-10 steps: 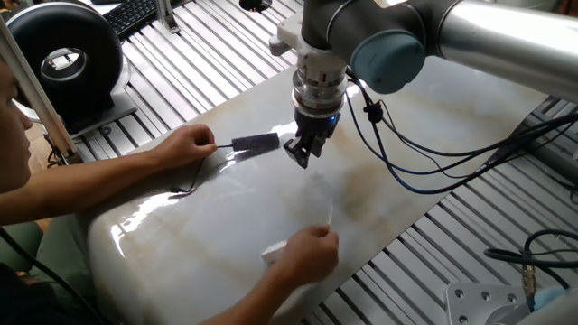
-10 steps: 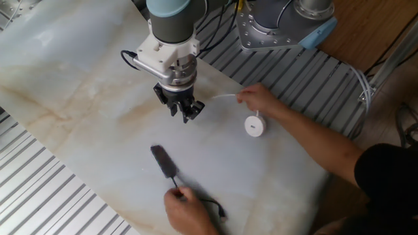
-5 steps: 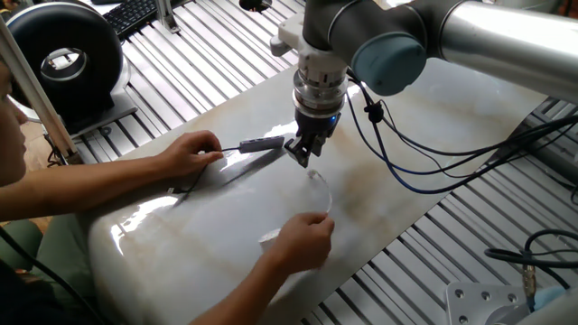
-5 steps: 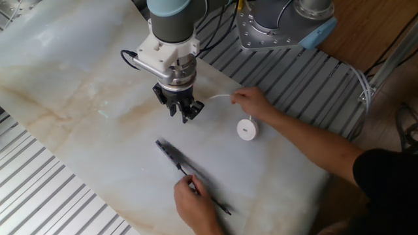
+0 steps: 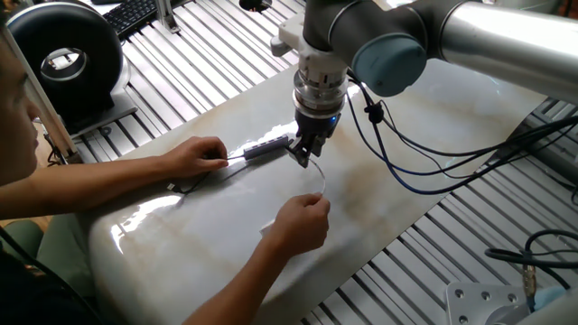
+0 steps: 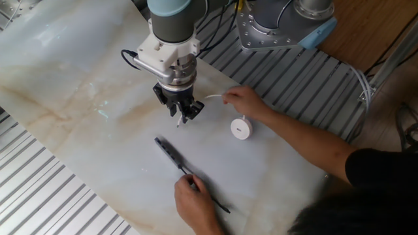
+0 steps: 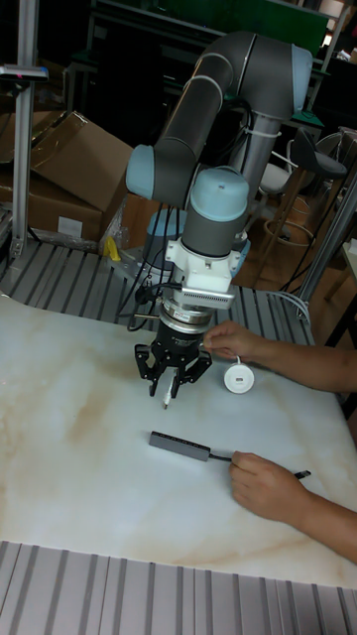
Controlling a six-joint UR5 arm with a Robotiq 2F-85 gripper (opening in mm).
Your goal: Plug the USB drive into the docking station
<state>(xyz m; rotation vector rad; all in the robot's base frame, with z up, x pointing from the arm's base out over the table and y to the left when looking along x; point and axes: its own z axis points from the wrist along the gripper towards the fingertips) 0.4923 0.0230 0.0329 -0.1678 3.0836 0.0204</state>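
Observation:
My gripper [image 5: 303,157] [image 6: 182,117] [image 7: 166,394] hangs just above the marble slab with its fingers partly open around a small white plug. From that plug a thin white cable [image 5: 321,183] [image 6: 213,96] runs to a person's hand [image 6: 243,100]. The USB drive's white round puck [image 6: 240,128] [image 7: 238,377] lies right of the gripper, beside that hand. The docking station [image 5: 266,147] [image 6: 168,151] [image 7: 178,446], a slim grey bar, lies on the slab close to the gripper. A second hand [image 6: 191,201] holds it by its black cable end.
A person leans over the marble slab [image 6: 78,98] with both arms [image 5: 108,181] [image 6: 307,140] reaching in near the gripper. A black round device [image 5: 63,59] and a keyboard [image 5: 135,13] sit beyond the slab. Loose blue and black cables [image 5: 424,171] hang from the arm.
The person slid the puck and its cable closer to the gripper. The other hand turned the docking station and pushed it nearer the fingertips. The gripper stayed where it was.

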